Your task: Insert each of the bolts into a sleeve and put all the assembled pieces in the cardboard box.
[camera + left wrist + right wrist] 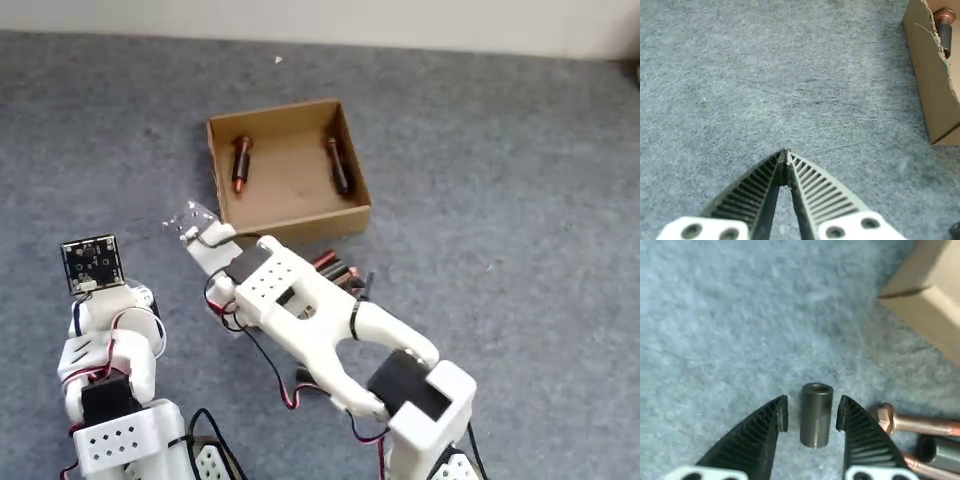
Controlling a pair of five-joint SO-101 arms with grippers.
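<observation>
Box: brown cardboard box [300, 222], open-topped, upper centre of the high view, turned slightly askew on the grey worktop [480, 200].
Left assembled piece [241, 163]: copper bolt in a dark sleeve, lying flat by the box's left wall.
Right assembled piece [337, 165]: same make-up, flat by the right wall, well apart from the first.
Loose sleeve [816, 414]: dark grey tube, open end showing, empty, on the worktop outside the box.
Loose bolt [917, 424]: copper-coloured, hex head, lying flat near that sleeve, not touching.
Second sleeve [937, 451], second bolt [920, 466]: just beside the loose bolt, cut off by the frame edge.
</observation>
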